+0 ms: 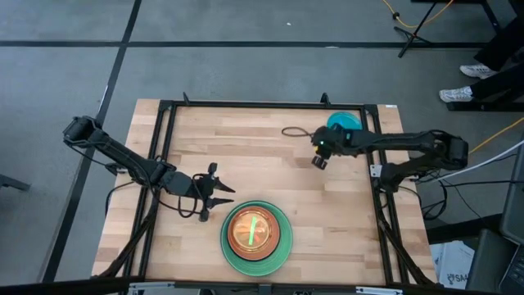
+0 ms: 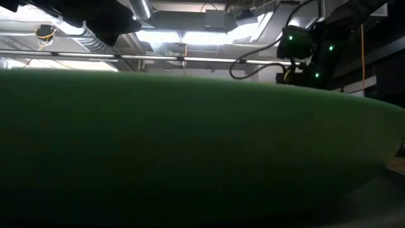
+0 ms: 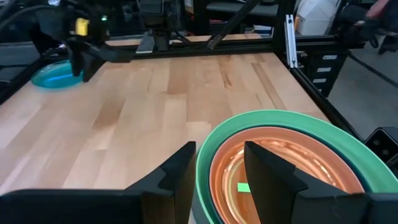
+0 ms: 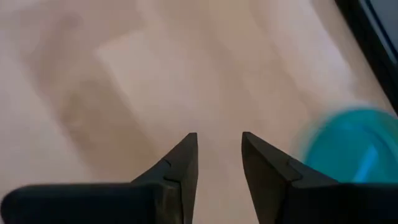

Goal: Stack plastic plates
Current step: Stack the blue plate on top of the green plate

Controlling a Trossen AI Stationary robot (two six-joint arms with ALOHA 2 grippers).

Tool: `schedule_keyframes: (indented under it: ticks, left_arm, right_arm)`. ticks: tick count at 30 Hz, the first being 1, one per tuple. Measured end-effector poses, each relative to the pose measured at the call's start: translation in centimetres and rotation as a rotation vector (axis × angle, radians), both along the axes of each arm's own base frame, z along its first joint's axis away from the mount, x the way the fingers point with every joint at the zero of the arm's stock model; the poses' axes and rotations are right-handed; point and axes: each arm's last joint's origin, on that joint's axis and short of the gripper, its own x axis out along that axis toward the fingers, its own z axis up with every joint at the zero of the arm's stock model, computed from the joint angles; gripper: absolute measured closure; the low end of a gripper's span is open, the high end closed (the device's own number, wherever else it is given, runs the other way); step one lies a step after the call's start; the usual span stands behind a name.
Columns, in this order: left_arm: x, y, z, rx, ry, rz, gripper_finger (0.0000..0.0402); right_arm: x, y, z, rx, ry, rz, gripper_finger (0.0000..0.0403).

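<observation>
High view is showing the right gripper (image 1: 318,162) hovering, fingers parted and empty, near the blue plate (image 1: 344,121) at the far edge; approaching carelessly (table rail close by) risks nudging it off, away from the stack (image 1: 256,236).

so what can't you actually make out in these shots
- Low view: the light green plate fills the picture and hides the table beyond it.
- High view: the blue plate is partly covered by the right arm.
- Right wrist view: that blue plate is blurred and cut by the edge.
- Left wrist view: the open left gripper hides part of the orange plate.
</observation>
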Motion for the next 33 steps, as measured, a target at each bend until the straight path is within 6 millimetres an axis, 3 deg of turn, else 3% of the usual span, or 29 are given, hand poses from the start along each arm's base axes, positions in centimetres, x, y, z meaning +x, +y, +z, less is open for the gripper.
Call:
schedule_keyframes:
  ticks: [10, 20, 33]
  left_arm:
    - [0.0, 0.0, 0.0, 0.003, 0.002, 0.002, 0.0272]
    - [0.1, 0.0, -0.2, 0.029, 0.009, -0.006, 0.0272]
    - [0.2, -0.1, -0.4, 0.031, 0.015, -0.005, 0.0272]
  right_arm:
    - [-2.3, -4.5, -0.1, -0.011, -0.012, -0.26, 0.0214]
    - [-3.6, -6.8, -0.3, 0.019, -0.028, -0.328, 0.021]
    - [-2.8, -8.5, -4.1, 0.036, 0.09, -0.358, 0.0212]
